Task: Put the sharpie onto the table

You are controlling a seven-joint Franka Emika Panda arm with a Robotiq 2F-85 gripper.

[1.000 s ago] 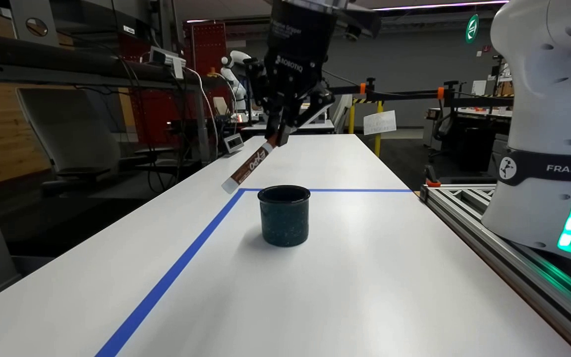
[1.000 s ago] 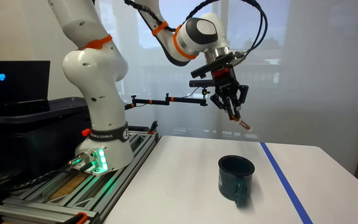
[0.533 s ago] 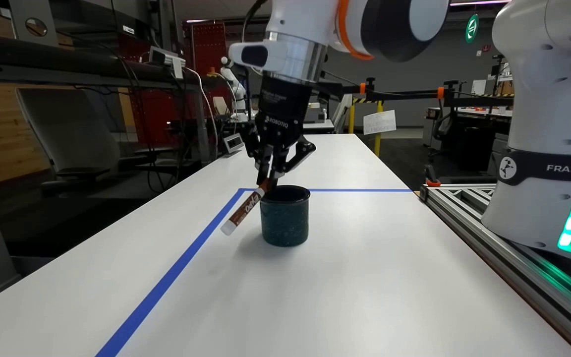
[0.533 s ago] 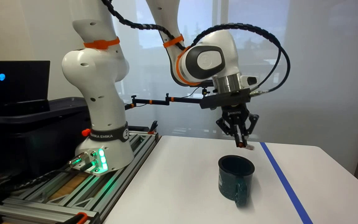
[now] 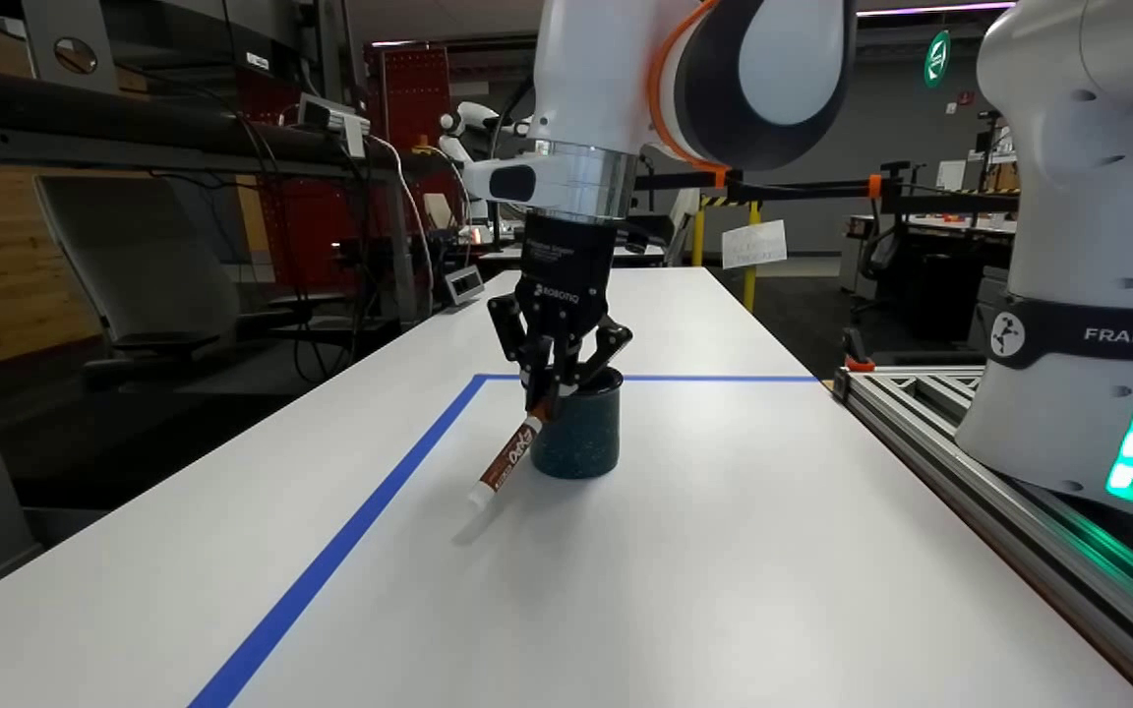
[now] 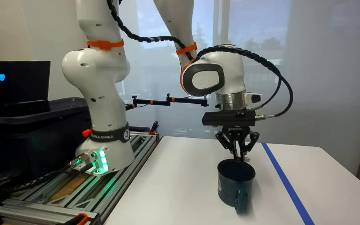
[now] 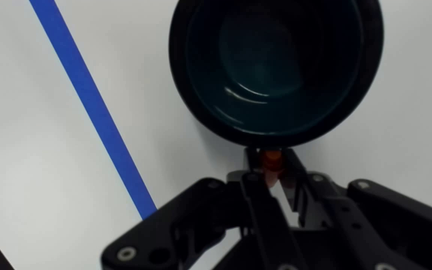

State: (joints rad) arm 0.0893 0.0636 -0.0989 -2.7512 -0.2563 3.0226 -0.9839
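My gripper [image 5: 542,401] is shut on the reddish end of the sharpie [image 5: 507,460]. The sharpie is a brown marker with a white far end, tilted down and away from the fingers. Its white end hangs just above the white table [image 5: 685,570], with a shadow beneath. In the wrist view only its reddish end [image 7: 273,160] shows between the fingertips. In an exterior view the gripper [image 6: 238,156] is right behind the rim of the dark teal cup [image 6: 236,190], and most of the sharpie is hidden. The wrist view shows the fingertips against the cup's rim [image 7: 180,75].
The cup stands upright on the table beside the fingers. Blue tape [image 5: 370,511] runs along the table on the sharpie's side. The grey railed bench [image 6: 127,175] with the white robot base [image 6: 111,156] borders the table's edge.
My gripper has come down with the sharpie from well above the table to beside the cup. The cup has shifted slightly away from the gripper.
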